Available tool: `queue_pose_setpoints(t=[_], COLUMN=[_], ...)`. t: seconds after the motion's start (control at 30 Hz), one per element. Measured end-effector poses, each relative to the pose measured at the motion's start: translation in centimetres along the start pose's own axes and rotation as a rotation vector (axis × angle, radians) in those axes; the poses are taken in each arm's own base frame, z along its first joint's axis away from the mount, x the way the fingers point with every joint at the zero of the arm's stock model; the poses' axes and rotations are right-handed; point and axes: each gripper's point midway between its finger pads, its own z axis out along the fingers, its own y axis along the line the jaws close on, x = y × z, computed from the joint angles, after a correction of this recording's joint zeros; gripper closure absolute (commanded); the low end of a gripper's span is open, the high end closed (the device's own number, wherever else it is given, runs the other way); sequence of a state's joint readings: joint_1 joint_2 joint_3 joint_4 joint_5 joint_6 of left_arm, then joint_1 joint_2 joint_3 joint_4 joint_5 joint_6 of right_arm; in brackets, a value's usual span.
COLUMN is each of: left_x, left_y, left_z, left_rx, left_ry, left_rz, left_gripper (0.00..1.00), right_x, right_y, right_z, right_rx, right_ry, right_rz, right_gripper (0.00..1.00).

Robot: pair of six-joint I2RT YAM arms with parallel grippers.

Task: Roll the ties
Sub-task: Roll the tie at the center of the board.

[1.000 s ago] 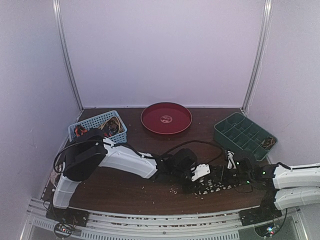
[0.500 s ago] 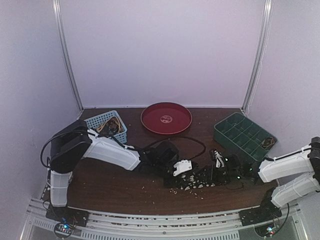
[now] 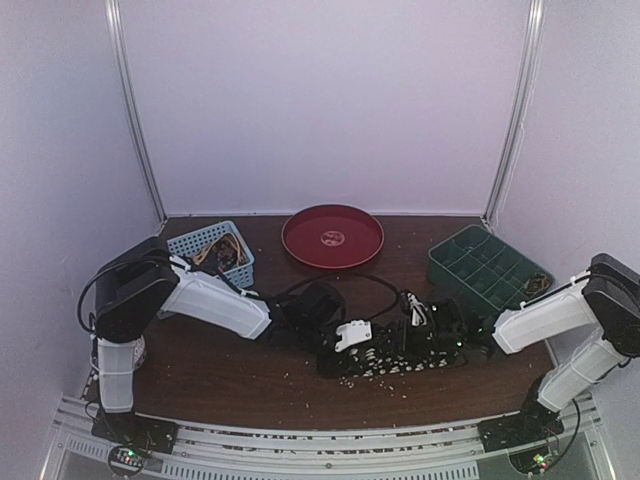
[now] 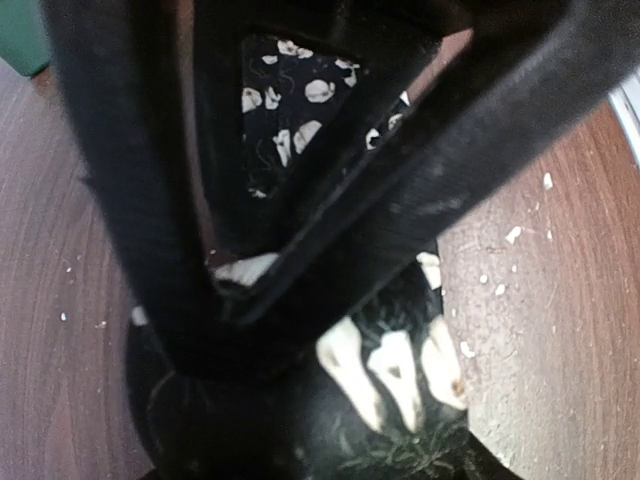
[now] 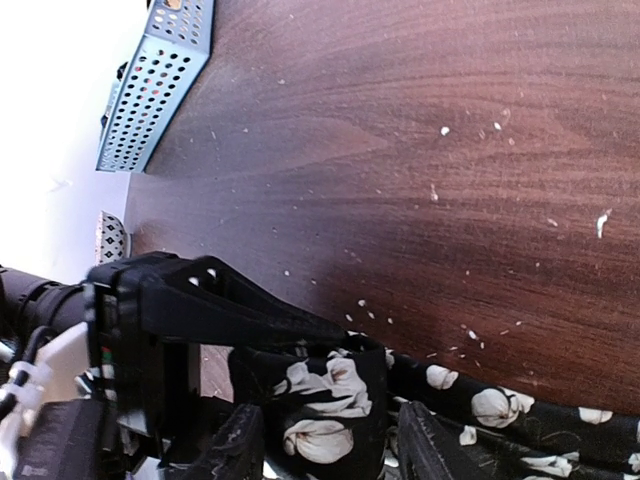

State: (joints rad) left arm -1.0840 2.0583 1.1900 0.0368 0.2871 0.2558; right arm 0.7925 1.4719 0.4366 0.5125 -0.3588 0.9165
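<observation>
A dark tie (image 3: 385, 358) with pale flowers lies across the middle of the table, between my two grippers. One end is wound into a small roll (image 5: 320, 410). My right gripper (image 5: 330, 445) has a finger on each side of that roll and is shut on it; the loose length (image 5: 520, 410) trails off to the right. My left gripper (image 3: 352, 335) meets the roll from the other side, and one black finger (image 5: 220, 305) reaches its top. In the left wrist view the roll (image 4: 390, 380) fills the bottom and hides my own jaws.
A blue basket (image 3: 210, 250) holding more ties stands at the back left, a round red tray (image 3: 332, 236) at the back middle, and a green compartment tray (image 3: 488, 268) at the right. Pale crumbs (image 3: 350, 380) are scattered around the tie. A round speckled thing (image 5: 110, 238) lies beyond the left arm.
Both grippers and the tie between them have shifted left along the table. The right arm has stretched out with its elbow raised, and the left arm has drawn back.
</observation>
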Motion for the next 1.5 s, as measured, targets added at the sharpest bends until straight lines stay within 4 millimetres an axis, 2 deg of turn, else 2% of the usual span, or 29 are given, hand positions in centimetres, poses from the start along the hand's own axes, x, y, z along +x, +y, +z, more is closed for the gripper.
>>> queue_pose_setpoints(t=[0.23,0.57,0.7,0.8,0.9,1.0,1.07,1.23,1.33,1.5], left_x=[0.6,2.4,2.2,1.8,1.9,2.5,2.7,1.7,1.4,3.5], left_y=[0.6,0.0,-0.1,-0.1,0.0,0.4,1.0,2.5,2.8,2.5], left_z=[-0.7,-2.4,-3.3,-4.2,-5.5,-6.8,-7.6,-8.4,-7.9,-5.7], left_rx=[-0.033,-0.068,-0.078,-0.095,-0.135,-0.181,-0.219,-0.268,-0.262,-0.242], left_ry=[0.015,0.033,0.005,-0.030,-0.080,-0.124,-0.160,-0.251,-0.281,-0.234], left_rz=[-0.023,-0.103,-0.155,-0.197,-0.255,-0.326,-0.388,-0.515,-0.572,-0.659], left_gripper=[0.29,0.26,0.28,0.39,0.56,0.79,0.87,0.96,0.98,1.00], right_x=[0.5,1.2,1.6,1.7,1.9,1.8,1.7,1.7,1.7,2.1], right_y=[-0.2,-0.1,-0.3,-0.1,0.0,-0.1,-0.2,0.2,0.5,0.2], right_z=[0.2,0.1,0.3,0.4,0.5,0.5,0.5,0.4,0.3,0.2], right_rx=[0.002,-0.022,-0.024,-0.030,-0.029,-0.020,-0.015,-0.040,-0.067,-0.070], right_ry=[0.020,0.029,0.035,0.036,0.032,0.023,0.015,0.009,0.008,0.012], right_rz=[0.022,0.104,0.122,0.125,0.130,0.129,0.129,0.155,0.186,0.212], right_gripper=[0.61,0.61,0.62,0.62,0.63,0.64,0.65,0.66,0.66,0.67])
